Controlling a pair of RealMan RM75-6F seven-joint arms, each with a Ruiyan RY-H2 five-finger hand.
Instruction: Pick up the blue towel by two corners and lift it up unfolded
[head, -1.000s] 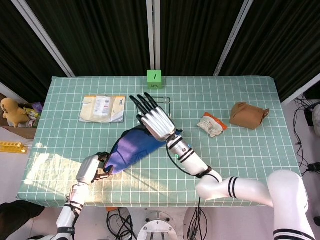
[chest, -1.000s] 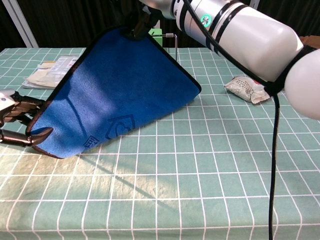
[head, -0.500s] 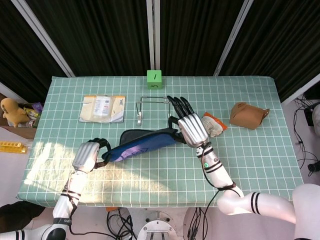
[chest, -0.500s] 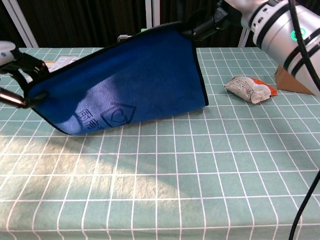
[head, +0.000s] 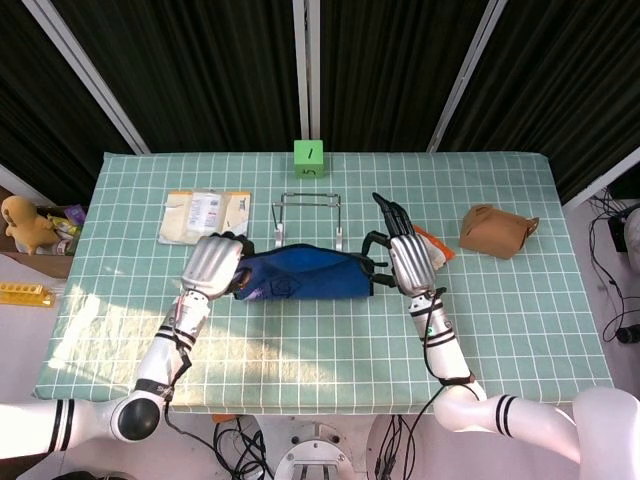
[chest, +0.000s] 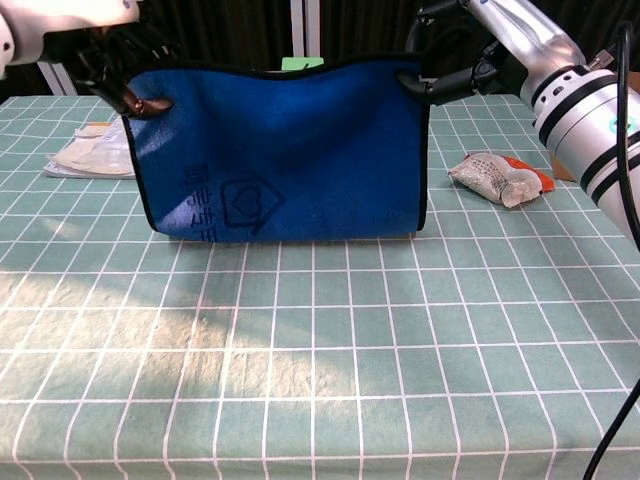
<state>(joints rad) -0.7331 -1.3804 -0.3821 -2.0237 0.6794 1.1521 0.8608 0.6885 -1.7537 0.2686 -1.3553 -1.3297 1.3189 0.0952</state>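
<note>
Blue towel (chest: 285, 150), printed emblem and unreadable characters, hangs spread between left hand (chest: 95, 50) and right hand (chest: 470, 60), fingers (chest: 440, 85) pinching its top corners.

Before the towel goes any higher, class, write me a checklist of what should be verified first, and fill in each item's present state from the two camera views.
1. Left robot hand holds one top corner of the blue towel: ok.
2. Right robot hand pinches the other top corner: ok.
3. Towel hangs spread open, with no fold across its face: ok.
4. Top edge level between the two hands: ok, with only a slight sag in the middle.
5. Bottom edge off the table: cannot tell; in the chest view it hangs close to the cloth.
6. Wire rack behind the towel stays free of it: cannot tell, as the head view shows them close together.
</note>
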